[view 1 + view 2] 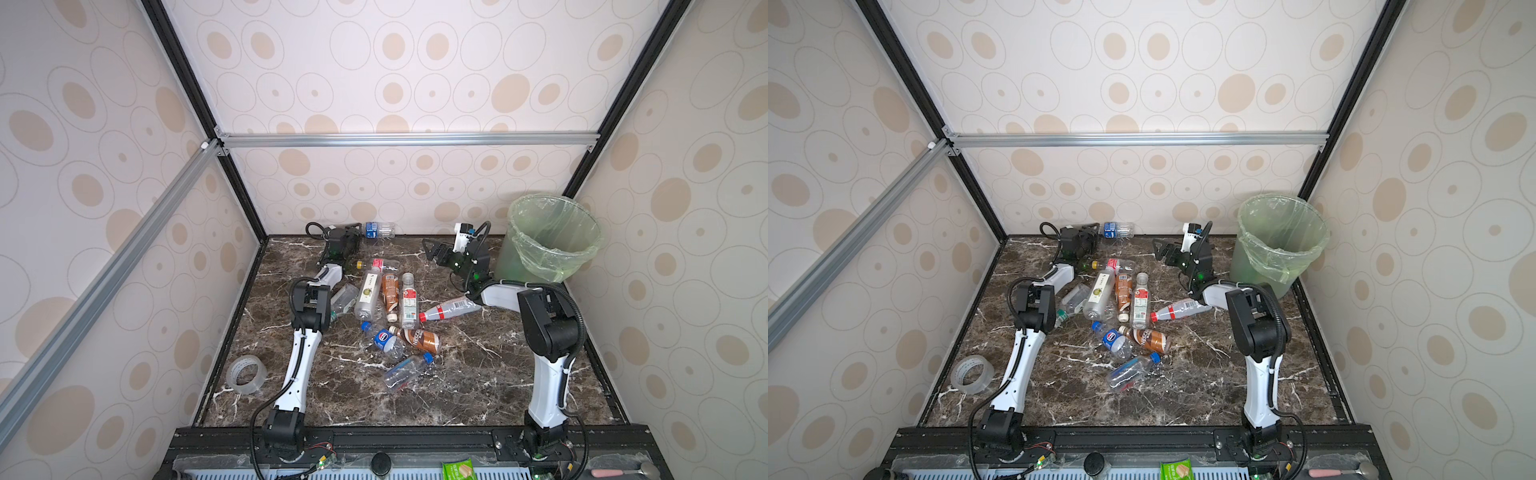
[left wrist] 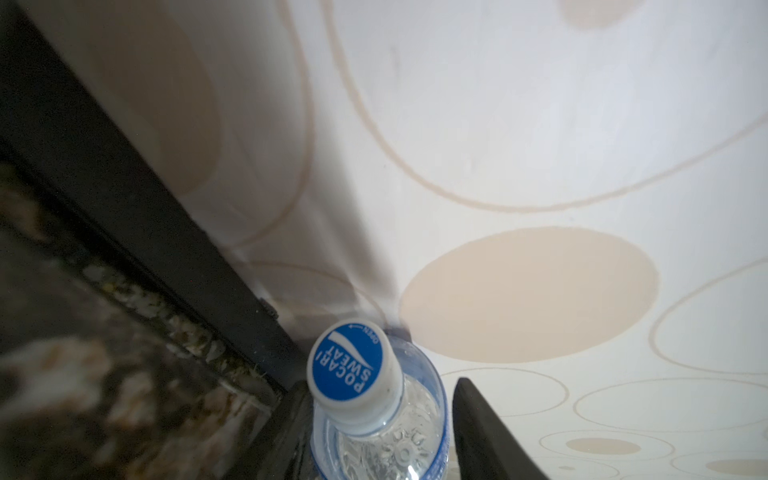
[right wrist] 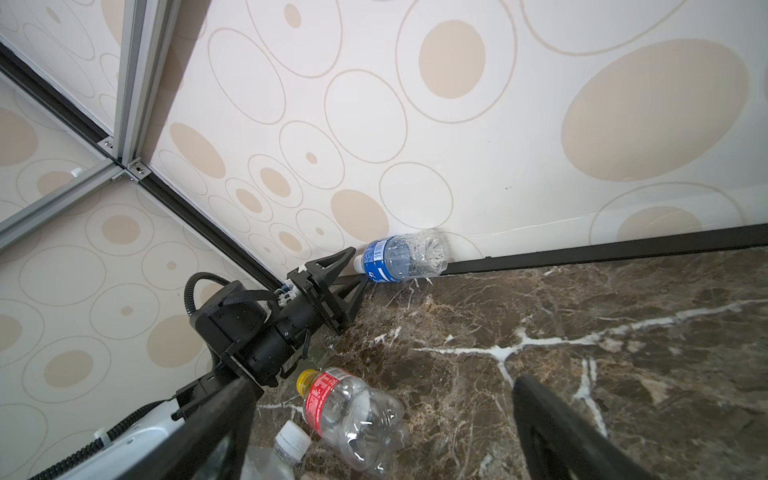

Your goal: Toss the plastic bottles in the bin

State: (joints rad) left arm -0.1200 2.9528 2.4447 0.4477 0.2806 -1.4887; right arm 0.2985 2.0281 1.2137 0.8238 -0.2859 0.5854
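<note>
Jaws of the left gripper (image 3: 360, 266) straddle the capped neck of a blue-labelled bottle (image 3: 401, 257) lying along the back wall (image 1: 415, 195) at the table's (image 1: 478, 374) far edge; a firm pinch cannot be confirmed. The left arm (image 1: 300, 365) stretches forward. Far right stands the bin (image 1: 509, 262); the right gripper's (image 1: 430, 250) jaws gape empty near it.

— Underneath everything?
— Dark brown marble-look tabletop (image 1: 478, 374), veined white, framed in black.
— Standing on it?
— Only the bin (image 1: 540, 257), upright in the far right corner.
— Lying on it?
— Heap of plastic bottles (image 1: 386, 307) on their sides left of centre, several touching. Red-capped bottle (image 1: 451, 309) at the heap's right side. Blue-labelled bottle (image 1: 379, 230) alone along the far edge, against the wall. Roll of tape (image 1: 246, 376) by the left edge, well apart from the heap.
</note>
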